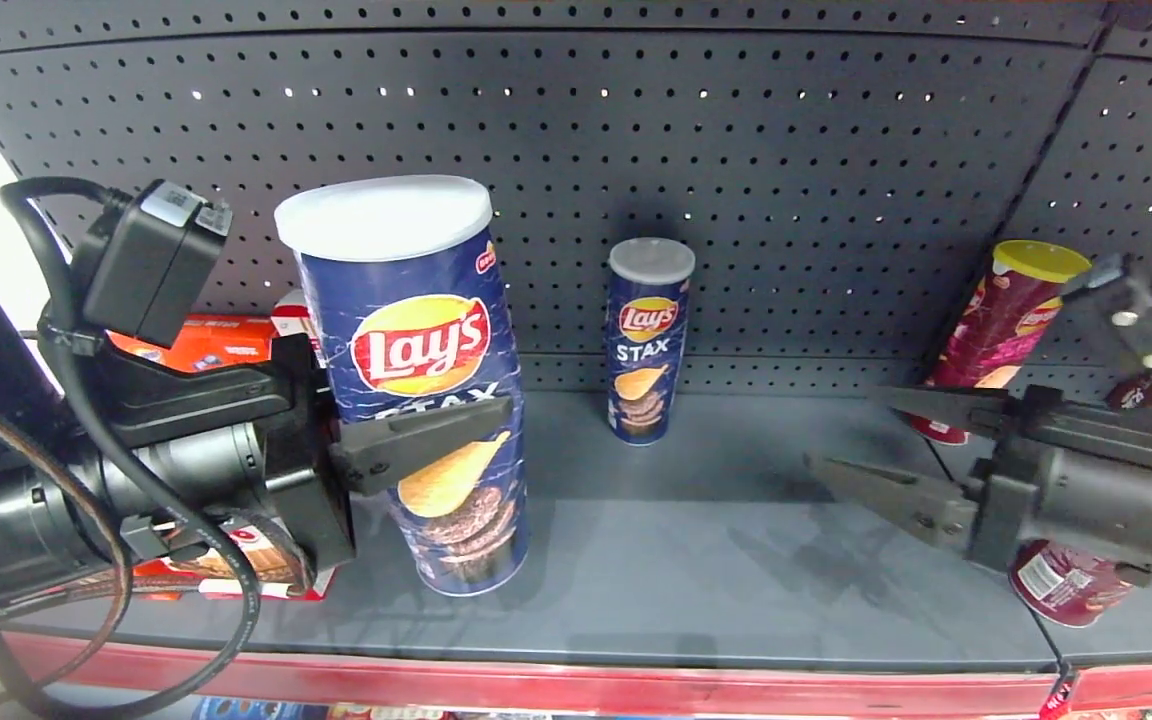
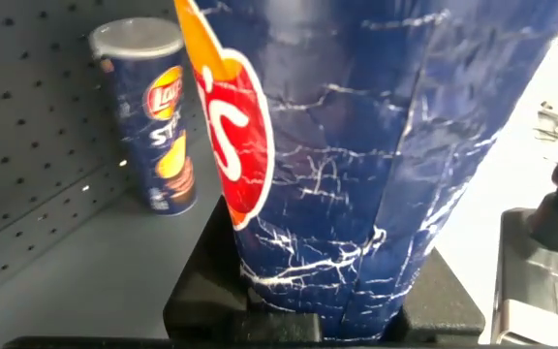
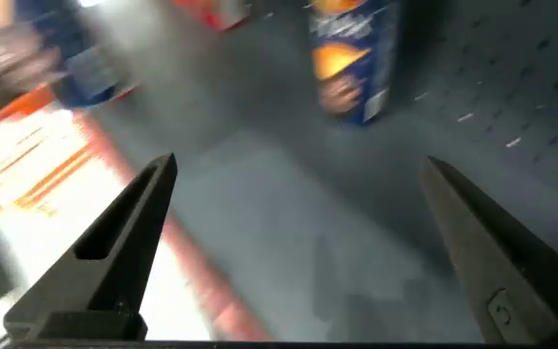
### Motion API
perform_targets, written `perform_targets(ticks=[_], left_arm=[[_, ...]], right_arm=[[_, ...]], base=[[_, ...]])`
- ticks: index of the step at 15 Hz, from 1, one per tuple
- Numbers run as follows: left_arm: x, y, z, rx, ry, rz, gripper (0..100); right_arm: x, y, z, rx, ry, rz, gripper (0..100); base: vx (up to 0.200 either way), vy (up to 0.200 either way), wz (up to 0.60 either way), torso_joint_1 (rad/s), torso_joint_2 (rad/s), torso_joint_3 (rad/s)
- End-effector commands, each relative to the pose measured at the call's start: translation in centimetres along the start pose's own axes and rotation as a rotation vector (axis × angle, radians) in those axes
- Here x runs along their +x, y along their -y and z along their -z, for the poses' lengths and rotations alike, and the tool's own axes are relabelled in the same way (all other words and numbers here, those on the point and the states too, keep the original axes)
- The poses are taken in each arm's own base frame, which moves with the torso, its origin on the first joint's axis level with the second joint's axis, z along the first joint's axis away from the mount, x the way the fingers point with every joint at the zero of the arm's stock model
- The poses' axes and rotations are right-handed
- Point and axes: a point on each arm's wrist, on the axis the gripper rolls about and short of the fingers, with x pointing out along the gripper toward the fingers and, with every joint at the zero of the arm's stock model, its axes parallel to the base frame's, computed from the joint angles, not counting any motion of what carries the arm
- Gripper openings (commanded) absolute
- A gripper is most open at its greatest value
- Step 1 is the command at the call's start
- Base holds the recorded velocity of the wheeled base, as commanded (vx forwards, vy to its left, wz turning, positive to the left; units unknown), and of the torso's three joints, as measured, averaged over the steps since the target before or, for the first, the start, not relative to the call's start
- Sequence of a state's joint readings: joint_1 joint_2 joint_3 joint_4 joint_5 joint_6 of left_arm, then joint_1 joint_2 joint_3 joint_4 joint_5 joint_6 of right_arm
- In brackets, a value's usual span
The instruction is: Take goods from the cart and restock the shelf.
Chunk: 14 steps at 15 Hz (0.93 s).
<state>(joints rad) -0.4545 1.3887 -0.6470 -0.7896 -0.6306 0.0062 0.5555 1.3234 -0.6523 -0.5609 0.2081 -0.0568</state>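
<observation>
Boxes: orange and red boxes lay at the far left of the shelf, partly hidden behind the left arm.
Left gripper: the left gripper was clenched around the middle of the big blue can, with one finger across its front.
Big blue can: it stood a little tilted at the front left of the shelf, white lid on top. I could not tell if its base touched the shelf.
Small blue can: the small blue can stood upright at the back, close to the pegboard, well apart from the big one.
Right gripper: the right gripper hung over the right part of the shelf, fingers spread wide and holding nothing.
Maroon cans: the maroon can with a yellow lid leaned tilted at the back right. A second maroon can stood under the right arm.
</observation>
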Motion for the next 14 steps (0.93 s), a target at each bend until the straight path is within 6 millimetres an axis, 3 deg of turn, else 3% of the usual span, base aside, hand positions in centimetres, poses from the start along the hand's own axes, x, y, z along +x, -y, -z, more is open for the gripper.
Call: perform_targets(ticks=[1,3,5,8,11,14], left_arm=[[0.0,-0.1,0.0,-0.001,-0.002,-0.002,0],[0.0,-0.1,0.1,-0.003,-0.004,-0.001,0],[0.0,-0.1,0.1,-0.004,-0.005,0.004,0],[0.1,-0.1,0.1,-0.003,-0.004,0.006,0],[0.1,-0.1,0.2,-0.006,-0.008,0.009,0],[0.1,-0.1,0.2,-0.005,-0.006,0.010,0]], right_arm=[[6.5,2.2,2.4,0.013,-0.062,0.086,100],[7.8,3.6,1.5,0.006,-0.027,0.090,100],[8.7,5.5,0.5,-0.039,0.028,-0.029,100],[8.8,6.6,0.9,-0.114,0.056,-0.154,100],[10.1,8.3,1.9,-0.196,0.108,-0.371,100],[11.8,9.7,2.2,-0.207,0.126,-0.404,100]], base=[[0.000,0.000,0.00,0.000,0.00,0.000],[0.000,0.000,0.00,0.000,0.00,0.000],[0.000,0.000,0.00,0.000,0.00,0.000],[0.000,0.000,0.00,0.000,0.00,0.000],[0.000,0.000,0.00,0.000,0.00,0.000],[0.000,0.000,0.00,0.000,0.00,0.000]])
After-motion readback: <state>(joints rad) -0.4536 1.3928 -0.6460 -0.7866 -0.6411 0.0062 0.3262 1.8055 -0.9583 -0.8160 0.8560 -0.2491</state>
